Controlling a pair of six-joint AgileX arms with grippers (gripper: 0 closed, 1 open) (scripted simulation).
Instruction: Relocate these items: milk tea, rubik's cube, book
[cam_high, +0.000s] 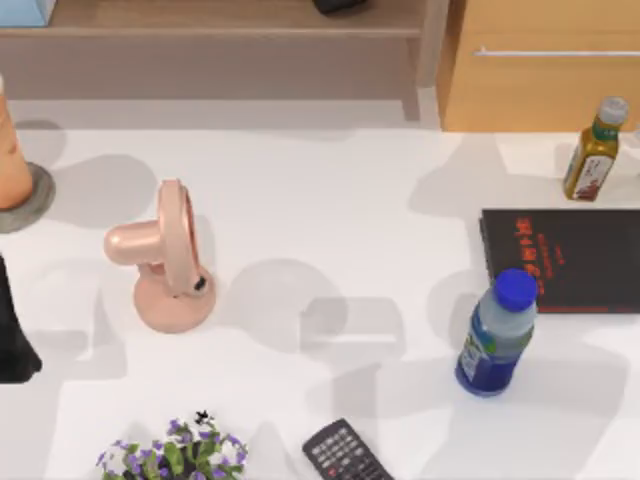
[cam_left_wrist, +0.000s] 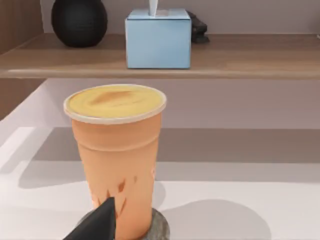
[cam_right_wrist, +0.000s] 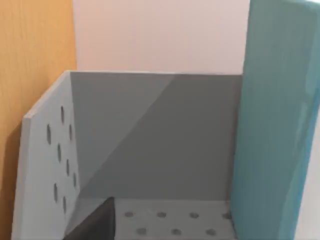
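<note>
- Seemingly, the peach-orange tapered milk tea cup (cam_left_wrist: 116, 160) is already placed: it stands upright on a round grey stone coaster (cam_high: 38, 195) at the white tabletop's (cam_high: 330, 200) left edge.
- The left end effector (cam_left_wrist: 100, 225) sits just beside the cup; I cannot tell whether its fingers are apart or together.
- The thick teal-blue book (cam_right_wrist: 277, 125) stands upright in a grey perforated holder (cam_right_wrist: 50, 150), apparently placed too.
- The right end effector (cam_right_wrist: 97, 222) is near that holder, its state likewise unclear.
- By my reckoning, the rubik's cube is what remains.
</note>
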